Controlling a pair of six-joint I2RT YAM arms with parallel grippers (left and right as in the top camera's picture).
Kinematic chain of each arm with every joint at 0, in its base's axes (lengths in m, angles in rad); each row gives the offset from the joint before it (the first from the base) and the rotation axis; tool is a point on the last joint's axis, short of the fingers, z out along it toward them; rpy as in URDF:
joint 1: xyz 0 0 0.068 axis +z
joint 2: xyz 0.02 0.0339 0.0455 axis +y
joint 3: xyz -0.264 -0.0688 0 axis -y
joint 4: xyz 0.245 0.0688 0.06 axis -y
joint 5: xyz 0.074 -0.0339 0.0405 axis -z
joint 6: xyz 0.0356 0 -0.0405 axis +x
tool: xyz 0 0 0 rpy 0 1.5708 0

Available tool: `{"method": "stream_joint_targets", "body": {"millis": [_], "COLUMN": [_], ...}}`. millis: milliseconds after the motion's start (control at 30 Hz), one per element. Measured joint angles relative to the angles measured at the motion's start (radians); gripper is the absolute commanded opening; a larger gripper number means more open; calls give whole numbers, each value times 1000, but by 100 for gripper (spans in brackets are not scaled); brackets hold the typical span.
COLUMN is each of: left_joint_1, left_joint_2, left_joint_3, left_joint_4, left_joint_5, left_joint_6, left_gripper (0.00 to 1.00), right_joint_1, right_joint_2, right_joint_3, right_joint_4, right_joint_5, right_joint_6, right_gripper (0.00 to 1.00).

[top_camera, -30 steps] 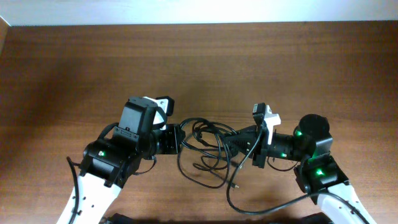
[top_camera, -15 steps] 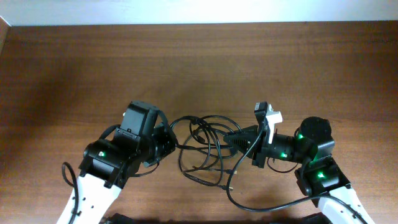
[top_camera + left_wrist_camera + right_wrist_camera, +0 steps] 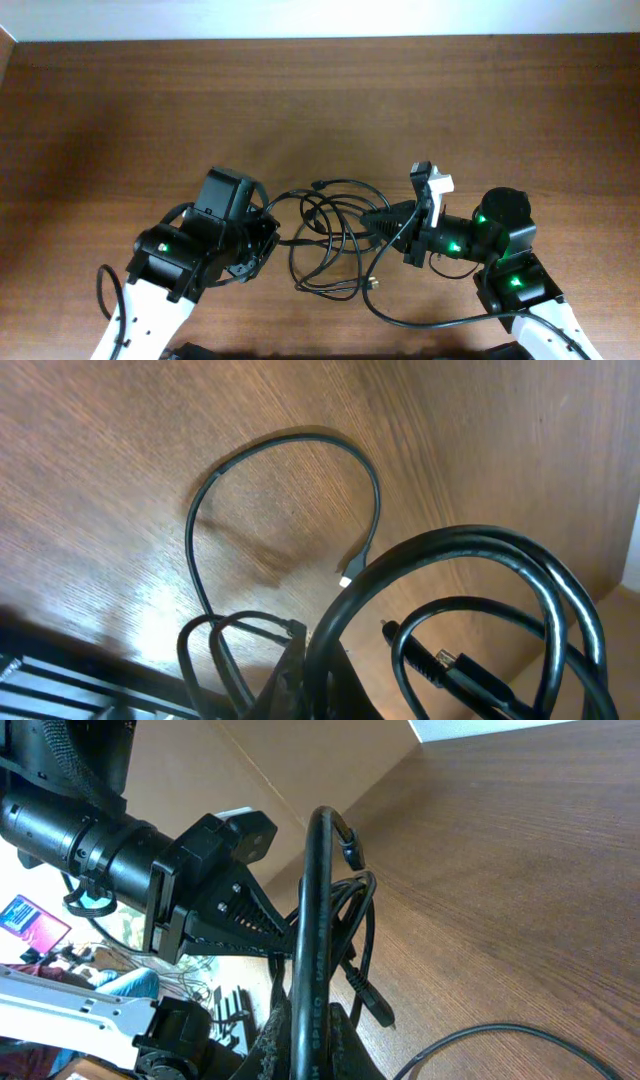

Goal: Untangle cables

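Observation:
The cables (image 3: 330,238) form a loose black tangle on the wooden table (image 3: 320,100) between my two grippers. My left gripper (image 3: 272,238) holds the tangle's left side, shut on a cable (image 3: 330,650) that arcs up from its fingers. My right gripper (image 3: 378,222) holds the right side, its fingers (image 3: 275,1035) shut on a thick printed cable (image 3: 312,920) standing upright. One metallic-tipped plug (image 3: 372,283) lies at the front of the tangle, and another plug (image 3: 318,184) points left at the back. A thin cable loop (image 3: 290,510) rests flat on the wood.
The right wrist camera's cable loops at the front and runs back along the right arm (image 3: 505,250). The left arm (image 3: 130,845) fills the far side of the right wrist view. A pale wall borders the table's back edge (image 3: 320,38).
My left gripper has turned and drawn back towards the front left with its cable. The tangle has spread, and a plug now sticks out at the back. The right gripper has barely moved.

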Motion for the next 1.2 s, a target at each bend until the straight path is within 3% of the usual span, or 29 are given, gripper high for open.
{"method": "stream_joint_targets", "body": {"millis": [400, 700, 1200], "left_joint_1": [0, 0, 0], "left_joint_2": [0, 0, 0], "left_joint_3": [0, 0, 5], "left_joint_4": [-8, -46, -55], "left_joint_5": [0, 8, 13], "left_joint_6": [-108, -351, -402], "left_gripper": [0, 0, 0], "right_joint_1": [0, 1, 8], "right_joint_2": [-1, -1, -1], "right_joint_3": [0, 0, 0], "right_joint_4": [-1, -6, -23], "right_joint_5": [32, 91, 243], "right_joint_6": [97, 254, 587], "right_gripper": [4, 4, 4]}}
